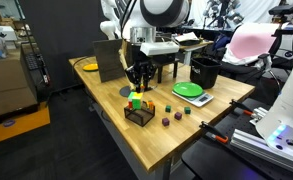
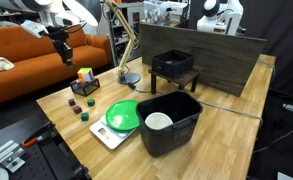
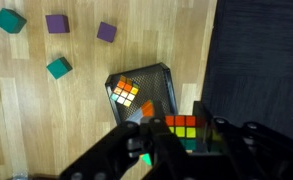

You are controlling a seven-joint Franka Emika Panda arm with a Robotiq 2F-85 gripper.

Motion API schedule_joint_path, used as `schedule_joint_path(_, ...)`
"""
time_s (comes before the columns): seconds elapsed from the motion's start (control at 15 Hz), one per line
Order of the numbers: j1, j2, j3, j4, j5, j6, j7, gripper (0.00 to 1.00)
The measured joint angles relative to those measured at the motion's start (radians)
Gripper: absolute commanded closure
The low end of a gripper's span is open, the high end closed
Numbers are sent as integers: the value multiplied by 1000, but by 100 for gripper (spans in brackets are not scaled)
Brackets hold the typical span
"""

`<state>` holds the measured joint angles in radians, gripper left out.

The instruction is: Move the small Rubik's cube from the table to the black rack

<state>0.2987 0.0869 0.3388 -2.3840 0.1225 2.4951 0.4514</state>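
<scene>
Small Rubik's cube (image 3: 181, 127): between the gripper's dark fingers in the wrist view, by a corner of the black rack (image 1: 140, 117), not yet in it.
Gripper (image 1: 137, 86): it is clenched on the cube.
Second cube (image 3: 126, 92): lies within the rack; the small one, dropped onto it, may bounce out.
Table edge (image 3: 208, 60): just beside the rack; a bounced cube may go over.

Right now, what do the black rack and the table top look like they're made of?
The black rack: thin wire, probably metal with a matte black coating; slim dark bars outline an open box. The table: wood, likely butcher-block with a satin finish; grain and joined strips show.
</scene>
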Motion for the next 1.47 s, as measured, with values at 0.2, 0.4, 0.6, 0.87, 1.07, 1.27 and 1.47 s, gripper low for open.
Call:
schedule_joint_path(0.2,8,0,0,-3,-1,0,1,92)
schedule_joint_path(0.4,41,0,1,-8,-9,0,39,92)
schedule_joint_path(0.6,81,3,8,-9,-9,0,96,92)
schedule_joint_path(0.87,104,12,9,-9,-27,0,167,92)
schedule_joint_path(1.07,105,33,9,-6,-62,0,221,92)
schedule_joint_path(1.27,105,73,3,4,-88,4,261,92)
schedule_joint_path(1.47,105,116,-19,17,-105,21,274,92)
